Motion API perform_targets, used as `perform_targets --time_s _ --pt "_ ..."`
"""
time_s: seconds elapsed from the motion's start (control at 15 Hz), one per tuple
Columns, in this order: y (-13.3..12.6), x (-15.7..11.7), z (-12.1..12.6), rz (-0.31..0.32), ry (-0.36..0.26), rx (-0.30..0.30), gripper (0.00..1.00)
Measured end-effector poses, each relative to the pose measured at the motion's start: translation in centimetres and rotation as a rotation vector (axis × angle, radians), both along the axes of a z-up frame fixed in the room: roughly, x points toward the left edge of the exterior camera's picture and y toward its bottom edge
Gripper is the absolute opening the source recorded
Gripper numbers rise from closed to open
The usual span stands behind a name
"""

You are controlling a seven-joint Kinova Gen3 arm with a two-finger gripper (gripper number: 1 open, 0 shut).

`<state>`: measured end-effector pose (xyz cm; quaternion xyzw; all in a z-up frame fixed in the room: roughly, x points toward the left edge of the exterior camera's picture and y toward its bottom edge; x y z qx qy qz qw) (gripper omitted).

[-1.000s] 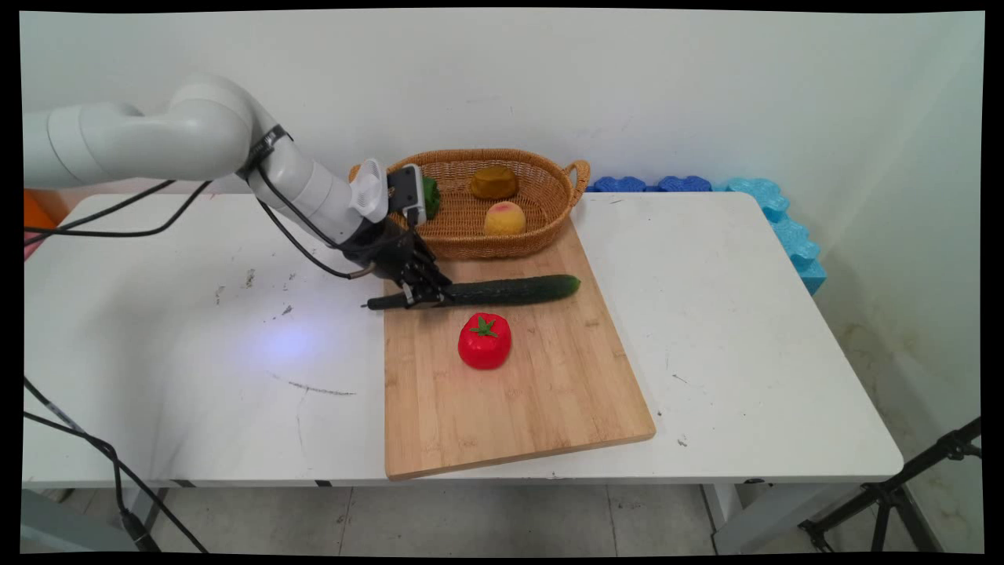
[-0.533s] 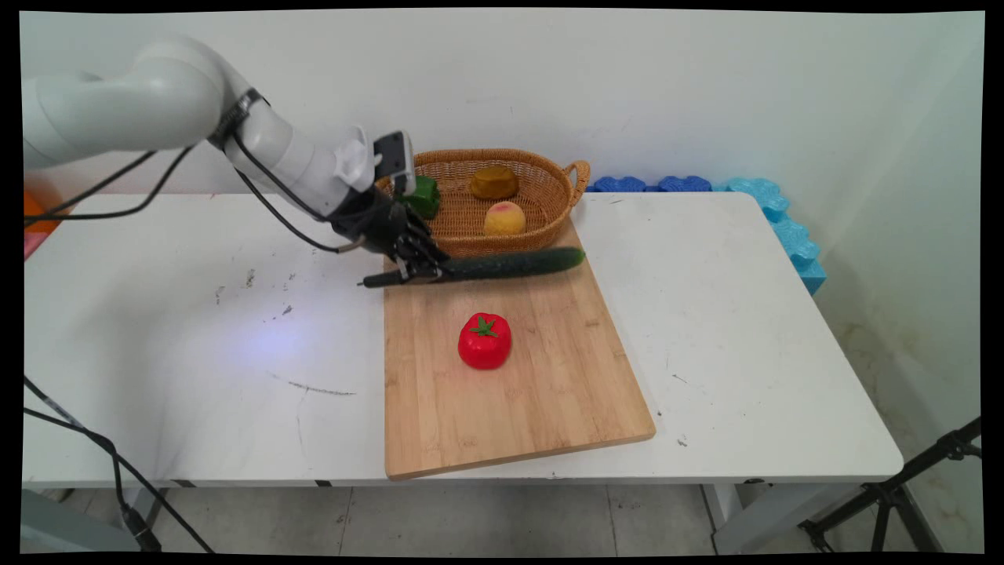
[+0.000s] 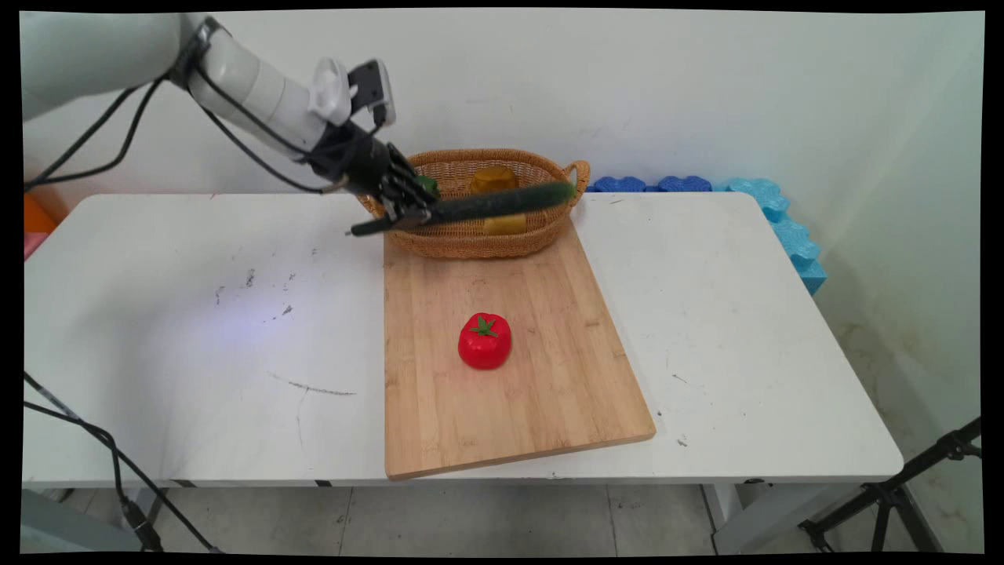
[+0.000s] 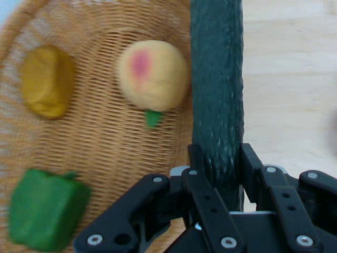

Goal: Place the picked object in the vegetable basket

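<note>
- Gripper (image 3: 401,213) fingers (image 4: 253,168) clamp the stem end of a dark green cucumber (image 3: 494,204), held aloft above the wicker basket's (image 3: 471,242) near rim.
- Inside the basket: green pepper (image 4: 45,213), yellow-brown fruit (image 4: 46,80), peach (image 4: 152,74).
- Before the basket, a red tomato (image 3: 484,340) sits on the wooden cutting board (image 3: 541,392), on the white tabletop (image 3: 196,353).

Even, soft light is falling from above, keeping the main view bright. The tomato (image 3: 485,341) is casting only a faint shadow on the cutting board (image 3: 510,392), and the table (image 3: 196,329) is giving off a mild sheen. In the hand view, the basket (image 4: 110,137) and peach (image 4: 152,75) are looking soft and blurred.
</note>
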<state>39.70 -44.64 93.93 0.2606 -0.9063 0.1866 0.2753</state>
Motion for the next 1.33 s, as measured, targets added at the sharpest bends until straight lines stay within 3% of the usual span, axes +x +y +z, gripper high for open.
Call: perform_targets --time_s 0.4,1.07,1.13,1.33 --pt "-3.3 1.8 0.9 0.043 -0.044 -0.062 0.00" --pt "-6.5 1.6 -2.9 0.000 -0.116 -0.079 0.00" --pt "-6.6 1.5 -3.1 -0.002 -0.119 -0.079 1.00" --pt "-7.1 1.3 -4.0 -0.009 -0.130 -0.082 1.00"
